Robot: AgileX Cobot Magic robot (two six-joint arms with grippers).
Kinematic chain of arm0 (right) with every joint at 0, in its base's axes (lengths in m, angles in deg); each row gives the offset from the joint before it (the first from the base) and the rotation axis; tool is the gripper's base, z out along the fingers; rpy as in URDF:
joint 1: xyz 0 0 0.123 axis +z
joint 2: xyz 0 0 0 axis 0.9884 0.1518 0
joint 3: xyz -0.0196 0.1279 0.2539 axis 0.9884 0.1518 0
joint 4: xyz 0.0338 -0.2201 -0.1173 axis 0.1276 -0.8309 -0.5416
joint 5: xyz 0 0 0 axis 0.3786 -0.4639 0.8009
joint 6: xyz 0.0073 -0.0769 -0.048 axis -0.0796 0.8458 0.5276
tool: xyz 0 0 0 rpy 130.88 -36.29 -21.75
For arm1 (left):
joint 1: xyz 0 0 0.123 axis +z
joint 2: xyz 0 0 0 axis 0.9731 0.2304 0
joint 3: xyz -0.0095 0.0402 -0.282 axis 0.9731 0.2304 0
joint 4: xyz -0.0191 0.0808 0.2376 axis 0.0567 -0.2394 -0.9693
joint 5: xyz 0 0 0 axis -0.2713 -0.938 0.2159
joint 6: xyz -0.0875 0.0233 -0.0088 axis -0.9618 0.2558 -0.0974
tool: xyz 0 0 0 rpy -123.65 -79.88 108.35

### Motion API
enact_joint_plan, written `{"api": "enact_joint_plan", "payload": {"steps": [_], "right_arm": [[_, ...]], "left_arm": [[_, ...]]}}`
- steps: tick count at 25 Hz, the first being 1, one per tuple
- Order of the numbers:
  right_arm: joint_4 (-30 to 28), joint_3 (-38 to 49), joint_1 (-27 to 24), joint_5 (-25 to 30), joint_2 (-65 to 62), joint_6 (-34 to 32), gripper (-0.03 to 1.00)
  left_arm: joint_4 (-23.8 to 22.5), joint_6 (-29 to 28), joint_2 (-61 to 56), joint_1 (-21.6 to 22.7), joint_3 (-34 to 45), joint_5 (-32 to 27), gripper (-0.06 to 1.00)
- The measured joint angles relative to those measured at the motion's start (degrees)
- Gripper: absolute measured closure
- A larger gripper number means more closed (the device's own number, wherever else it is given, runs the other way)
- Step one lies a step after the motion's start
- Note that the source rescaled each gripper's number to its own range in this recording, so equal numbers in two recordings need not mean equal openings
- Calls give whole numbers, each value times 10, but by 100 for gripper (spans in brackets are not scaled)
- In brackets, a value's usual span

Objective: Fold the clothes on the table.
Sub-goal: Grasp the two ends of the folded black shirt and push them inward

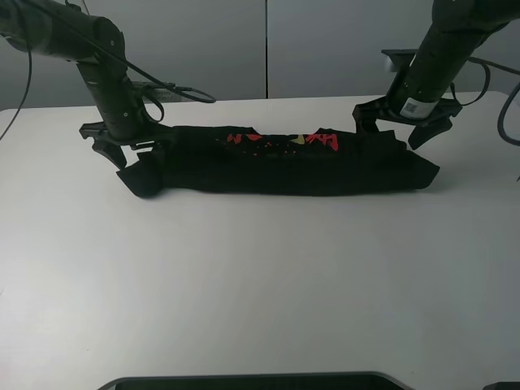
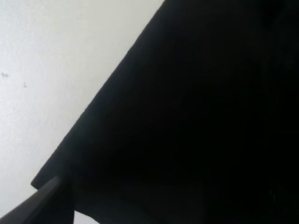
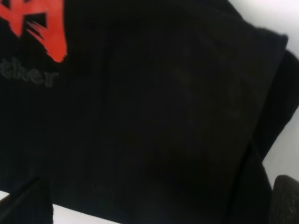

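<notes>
T-shirt (image 1: 284, 166) on the table (image 1: 260, 284), left tool (image 1: 126, 154) at its left end, right tool (image 1: 396, 128) at the right

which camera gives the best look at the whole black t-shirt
The exterior high view: the whole T-shirt lies there as a long folded band on the table, end to end. The left wrist view gives only plain black cloth with one edge; the right wrist view a close patch with a red stroke of print.
</notes>
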State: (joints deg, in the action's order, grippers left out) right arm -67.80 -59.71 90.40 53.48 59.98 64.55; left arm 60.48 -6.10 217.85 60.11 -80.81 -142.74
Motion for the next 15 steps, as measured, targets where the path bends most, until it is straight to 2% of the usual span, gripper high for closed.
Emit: {"api": "enact_joint_plan", "payload": {"steps": [8,15], "right_arm": [[4,-61,-46,46,38,1,-3],[-9,-66,-52,49,76,5,-3]], "left_arm": [[-1,-1,18,0,-2,-1,-4],[-1,0,18,0,-3,-2,-4]]}}
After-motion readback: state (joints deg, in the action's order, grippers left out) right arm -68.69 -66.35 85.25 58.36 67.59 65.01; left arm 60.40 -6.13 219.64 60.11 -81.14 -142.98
